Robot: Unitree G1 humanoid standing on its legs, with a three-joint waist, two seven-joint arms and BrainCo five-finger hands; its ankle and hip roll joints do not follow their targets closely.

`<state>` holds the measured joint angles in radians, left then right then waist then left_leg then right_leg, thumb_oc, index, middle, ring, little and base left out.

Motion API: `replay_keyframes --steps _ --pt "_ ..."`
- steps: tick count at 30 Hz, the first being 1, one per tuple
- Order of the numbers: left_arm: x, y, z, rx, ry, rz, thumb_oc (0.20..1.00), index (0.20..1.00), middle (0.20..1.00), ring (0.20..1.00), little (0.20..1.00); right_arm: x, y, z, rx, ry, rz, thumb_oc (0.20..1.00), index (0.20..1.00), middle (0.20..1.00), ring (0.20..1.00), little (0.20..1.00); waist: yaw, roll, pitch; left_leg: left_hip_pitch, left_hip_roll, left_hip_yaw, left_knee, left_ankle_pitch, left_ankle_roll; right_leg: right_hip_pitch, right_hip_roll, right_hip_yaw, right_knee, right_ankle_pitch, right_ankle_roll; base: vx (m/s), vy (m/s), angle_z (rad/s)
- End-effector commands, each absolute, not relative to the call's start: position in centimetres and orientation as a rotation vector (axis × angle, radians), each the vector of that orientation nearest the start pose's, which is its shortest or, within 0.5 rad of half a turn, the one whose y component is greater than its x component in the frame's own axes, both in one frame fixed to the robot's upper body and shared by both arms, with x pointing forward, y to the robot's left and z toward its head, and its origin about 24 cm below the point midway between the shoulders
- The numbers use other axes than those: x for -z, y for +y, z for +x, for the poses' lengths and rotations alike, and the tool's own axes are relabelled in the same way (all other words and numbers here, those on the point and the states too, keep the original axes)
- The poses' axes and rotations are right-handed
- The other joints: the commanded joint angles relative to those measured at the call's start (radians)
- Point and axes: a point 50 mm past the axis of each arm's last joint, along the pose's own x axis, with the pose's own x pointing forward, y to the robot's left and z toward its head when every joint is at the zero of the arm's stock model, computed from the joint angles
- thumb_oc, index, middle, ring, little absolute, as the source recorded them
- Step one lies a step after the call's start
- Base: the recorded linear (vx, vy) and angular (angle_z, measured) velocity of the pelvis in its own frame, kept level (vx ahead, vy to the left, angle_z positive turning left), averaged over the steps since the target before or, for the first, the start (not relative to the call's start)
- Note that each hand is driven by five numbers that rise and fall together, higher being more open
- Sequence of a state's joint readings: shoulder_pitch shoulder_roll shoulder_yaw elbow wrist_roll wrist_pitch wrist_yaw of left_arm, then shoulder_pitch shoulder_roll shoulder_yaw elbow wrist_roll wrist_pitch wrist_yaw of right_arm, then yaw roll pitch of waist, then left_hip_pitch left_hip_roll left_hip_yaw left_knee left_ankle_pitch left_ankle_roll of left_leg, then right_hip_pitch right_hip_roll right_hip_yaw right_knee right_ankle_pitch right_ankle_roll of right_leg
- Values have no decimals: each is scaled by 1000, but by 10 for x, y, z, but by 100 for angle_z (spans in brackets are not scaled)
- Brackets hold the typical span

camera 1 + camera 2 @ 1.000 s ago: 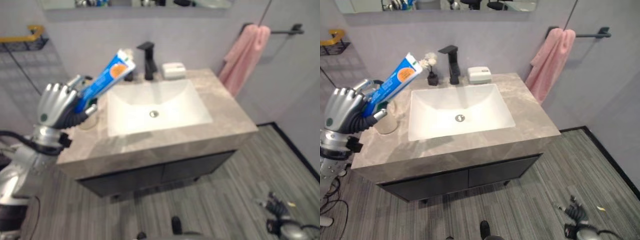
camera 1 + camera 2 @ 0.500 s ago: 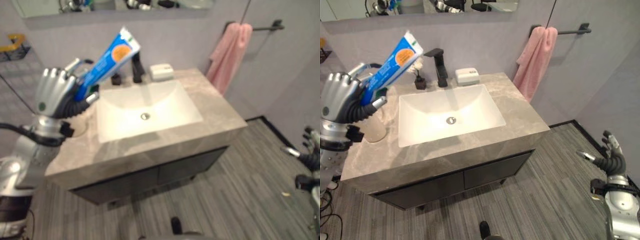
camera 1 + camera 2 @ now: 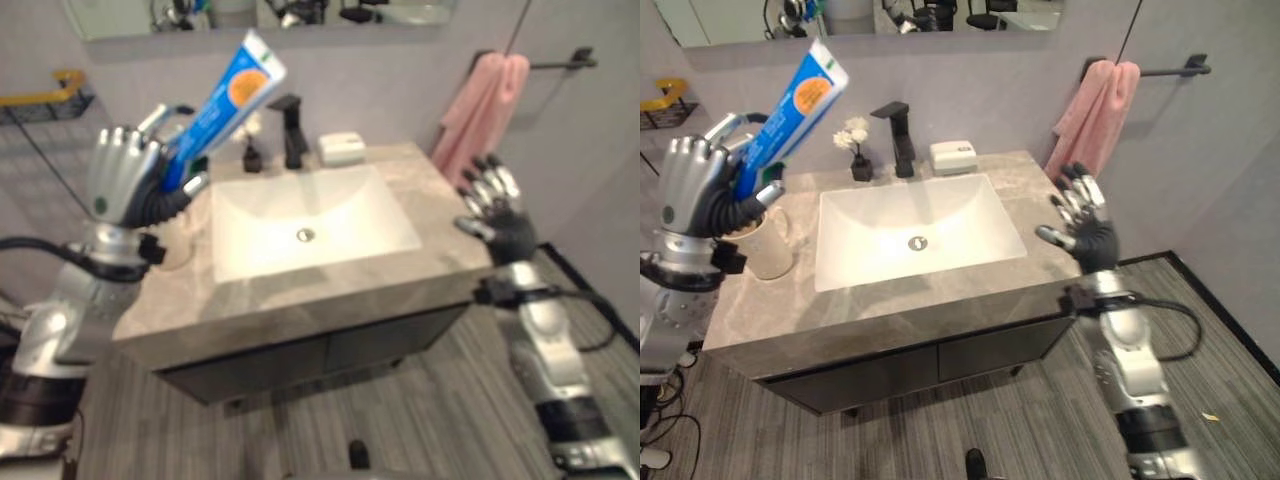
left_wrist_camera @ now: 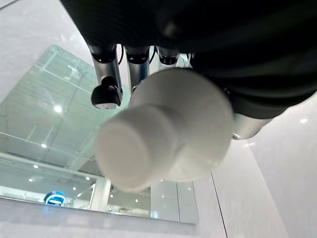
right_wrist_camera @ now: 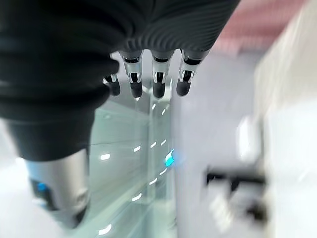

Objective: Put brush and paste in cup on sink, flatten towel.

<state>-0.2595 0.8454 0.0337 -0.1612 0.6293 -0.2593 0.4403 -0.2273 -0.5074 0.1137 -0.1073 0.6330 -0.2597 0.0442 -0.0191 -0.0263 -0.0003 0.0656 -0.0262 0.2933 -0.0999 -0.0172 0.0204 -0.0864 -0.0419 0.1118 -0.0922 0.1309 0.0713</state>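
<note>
My left hand [image 3: 125, 185] is shut on a blue toothpaste tube [image 3: 790, 110] with an orange spot, held up tilted over the counter's left end. Its white cap [image 4: 148, 144] shows close in the left wrist view, with the fingers [image 4: 106, 89] curled beside it. A white cup [image 3: 768, 245] stands on the counter just below that hand. My right hand [image 3: 1085, 235] is raised open by the counter's right edge, holding nothing, its fingers [image 5: 158, 74] straight. A pink towel [image 3: 1095, 115] hangs bunched on a black rail on the back wall.
A white basin [image 3: 915, 235] is set in the grey stone counter [image 3: 890, 310]. Behind it stand a black faucet [image 3: 902, 140], a white soap dish [image 3: 954, 155] and a small vase of flowers [image 3: 858, 150]. A black wall shelf [image 3: 660, 105] is at far left.
My right hand has come up from low by the floor to beside the counter's right edge, fingers spread. The left hand has lifted the tube slightly. The camera has shifted.
</note>
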Motion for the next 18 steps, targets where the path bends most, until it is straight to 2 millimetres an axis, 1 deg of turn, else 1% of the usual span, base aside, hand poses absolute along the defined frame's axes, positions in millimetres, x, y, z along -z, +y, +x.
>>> replay_keyframes --steps 1,2,4,7,9,12,13,17,18 --pt "-263 223 266 -418 -1129 1277 200 200 200 200 200 -206 -167 283 -336 -720 258 1000 1000 1000 1000 1000 13 -31 -9 0 -5 -64 13 -73 34 26 -59 -16 5 -31 72 0 0 0" --pt "-264 222 266 -423 -1135 1268 200 200 200 200 200 -209 -159 284 -353 -729 261 1000 1000 1000 1000 1000 17 -31 -8 -1 -5 -64 13 -72 33 26 -59 -18 5 -31 72 0 0 0" --pt "-265 218 268 -433 -1153 1254 200 200 200 200 200 -212 -144 285 -401 -732 330 1000 1000 1000 1000 1000 21 -30 -7 -2 -5 -66 13 -71 33 28 -60 -21 5 -32 71 0 0 0" --pt "-267 211 271 -439 -1179 1238 200 200 200 200 200 -222 -124 285 -486 -740 356 1000 1000 1000 1000 1000 26 -32 -6 -4 -4 -70 13 -69 31 29 -61 -29 5 -33 70 15 -3 2" --pt "-268 210 271 -442 -1187 1235 200 200 200 200 200 -225 -121 285 -503 -750 350 1000 1000 1000 1000 1000 26 -33 -4 -5 -4 -70 13 -69 31 28 -61 -31 5 -33 70 7 -2 2" --pt "-269 205 275 -443 -1197 1223 200 200 200 200 200 -233 -107 285 -556 -759 360 1000 1000 1000 1000 1000 27 -33 -4 -6 -3 -69 13 -69 30 28 -60 -30 5 -34 70 0 0 0" --pt "-271 203 276 -450 -1211 1213 200 200 200 200 200 -234 -99 288 -575 -742 387 1000 1000 1000 1000 1000 30 -35 -4 -7 -2 -66 13 -69 30 26 -59 -28 5 -32 72 0 0 0" --pt "-274 201 276 -461 -1227 1207 200 200 200 200 200 -236 -92 290 -603 -726 421 1000 1000 1000 1000 1000 31 -37 -4 -8 -2 -62 13 -69 29 23 -59 -26 5 -29 72 0 0 0" --pt "-277 200 278 -471 -1231 1206 200 200 200 200 200 -237 -85 291 -641 -697 450 1000 1000 1000 1000 1000 32 -39 -3 -8 -1 -61 13 -68 28 21 -59 -25 5 -27 72 0 0 0"
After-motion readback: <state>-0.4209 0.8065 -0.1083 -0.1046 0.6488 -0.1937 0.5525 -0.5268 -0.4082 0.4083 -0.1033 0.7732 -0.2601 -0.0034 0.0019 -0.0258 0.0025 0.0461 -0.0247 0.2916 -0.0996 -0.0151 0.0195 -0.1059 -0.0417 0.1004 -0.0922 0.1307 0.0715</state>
